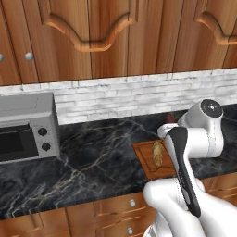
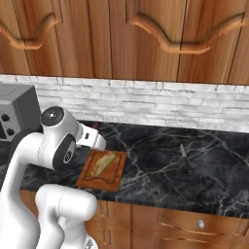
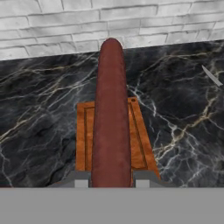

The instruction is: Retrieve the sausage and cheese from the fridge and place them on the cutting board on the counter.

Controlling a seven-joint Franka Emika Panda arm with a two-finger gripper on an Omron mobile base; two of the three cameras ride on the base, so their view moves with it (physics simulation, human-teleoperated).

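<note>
Dark red-brown sausage (image 3: 111,113), slender stick; clamped between the two fingers (image 3: 81,180) at its near end, running straight out from them toward the white brick wall (image 3: 65,26); fingers closed on it, one on each side. Gripper (image 3: 111,181) seen from the hand camera, fingertips low in that view.

Reddish-brown wooden board (image 3: 139,140), rectangular with a darker rim; lies flat on the counter (image 3: 39,122) directly beyond and below the fingers, under the sausage's length; sausage held above it, contact with it cannot be told. From the base cameras the board (image 2: 109,177) carries a pale tan-yellow oblong food (image 2: 101,164) lying lengthwise on it; the same food (image 1: 158,154) shows beside the arm in the left view; whether this is the cheese cannot be told.

Black marble counter (image 1: 92,162), white veins; brown drawers (image 1: 111,208) with round knobs beneath.

Grey knife (image 2: 185,156), slim; on the counter well apart from the fingers, off to their right; a sliver of it (image 3: 212,76) at the hand view's right edge.

Grey toaster oven (image 1: 25,132), two dark knobs; on the counter far to the fingers' left.

Brown wooden cabinets (image 2: 146,34) above the wall.
</note>
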